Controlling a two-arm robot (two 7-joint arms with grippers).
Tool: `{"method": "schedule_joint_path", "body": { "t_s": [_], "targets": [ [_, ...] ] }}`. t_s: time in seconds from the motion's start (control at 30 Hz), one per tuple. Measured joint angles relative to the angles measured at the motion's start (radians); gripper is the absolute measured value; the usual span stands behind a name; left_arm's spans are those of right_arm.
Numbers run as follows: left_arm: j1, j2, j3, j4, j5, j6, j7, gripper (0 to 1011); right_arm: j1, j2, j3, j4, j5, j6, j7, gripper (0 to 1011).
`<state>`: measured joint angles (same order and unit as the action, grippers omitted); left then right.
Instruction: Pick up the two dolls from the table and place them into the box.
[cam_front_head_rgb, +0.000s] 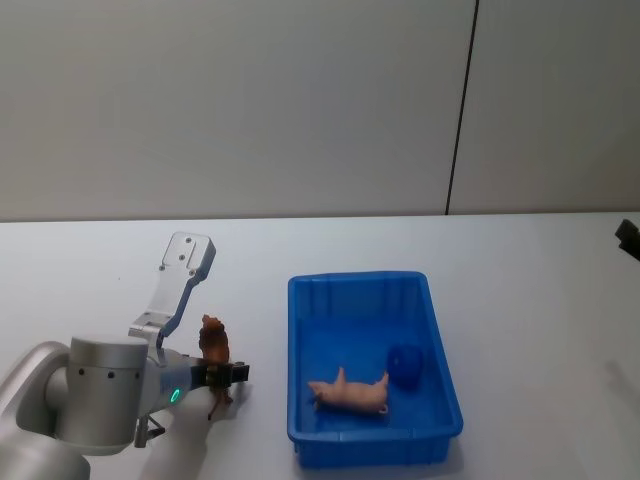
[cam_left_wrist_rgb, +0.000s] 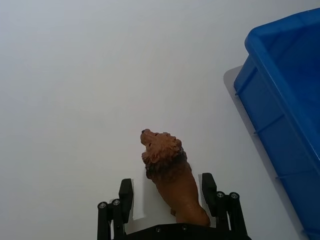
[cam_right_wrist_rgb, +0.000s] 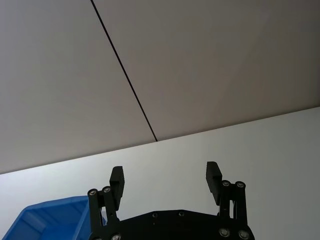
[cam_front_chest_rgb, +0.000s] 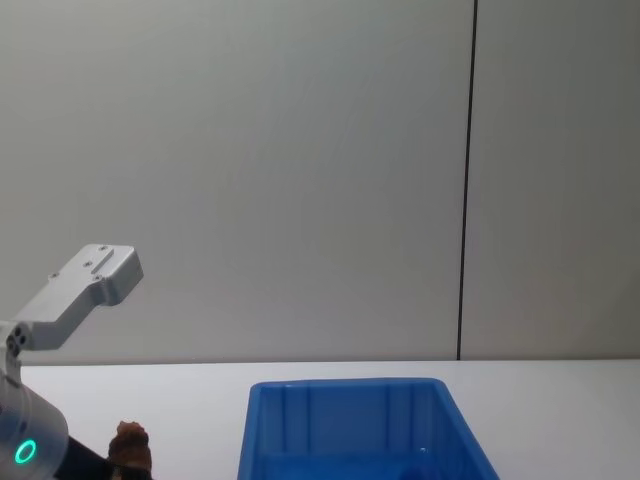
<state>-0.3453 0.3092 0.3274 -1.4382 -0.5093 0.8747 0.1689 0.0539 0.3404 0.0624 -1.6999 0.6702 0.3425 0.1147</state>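
A reddish-brown lion doll stands head-up between the fingers of my left gripper, which is still wide open around its body. In the head view that doll and the left gripper are just left of the blue box, low over the white table. A pale pink pig doll lies inside the box, with a round blue one beside it. My right gripper is open and holds nothing, off at the far right.
The box wall is close to the lion doll on one side. The grey wall with a dark vertical seam rises behind the table. The left arm's white bracket sticks up above the doll.
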Motion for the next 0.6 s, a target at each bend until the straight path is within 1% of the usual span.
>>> {"method": "schedule_joint_path", "body": {
  "t_s": [0.1,0.13,0.2,0.23,0.3,0.37,0.6],
  "targets": [
    [-0.002,-0.002,-0.001,0.003,0.001,0.003,0.002,858,0.000,0.000,0.000,0.000,0.000,0.000,0.000,1004],
    [-0.003,-0.002,-0.001,0.004,0.002,0.005,0.003,808,0.000,0.000,0.000,0.000,0.000,0.000,0.000,1003],
    [-0.003,-0.003,-0.001,0.005,0.002,0.006,0.003,745,0.000,0.000,0.000,0.000,0.000,0.000,0.000,1004],
    [-0.004,-0.004,-0.001,0.007,0.002,0.007,0.004,730,0.000,0.000,0.000,0.000,0.000,0.000,0.000,1004],
    [-0.004,-0.004,-0.002,0.008,0.003,0.008,0.005,651,0.000,0.000,0.000,0.000,0.000,0.000,0.000,1003],
    [-0.005,-0.005,-0.002,0.008,0.003,0.008,0.005,593,0.000,0.000,0.000,0.000,0.000,0.000,0.000,1004],
    [-0.006,-0.006,-0.003,0.010,0.004,0.009,0.006,533,0.000,0.000,0.000,0.000,0.000,0.000,0.000,1003]
  ]
}}
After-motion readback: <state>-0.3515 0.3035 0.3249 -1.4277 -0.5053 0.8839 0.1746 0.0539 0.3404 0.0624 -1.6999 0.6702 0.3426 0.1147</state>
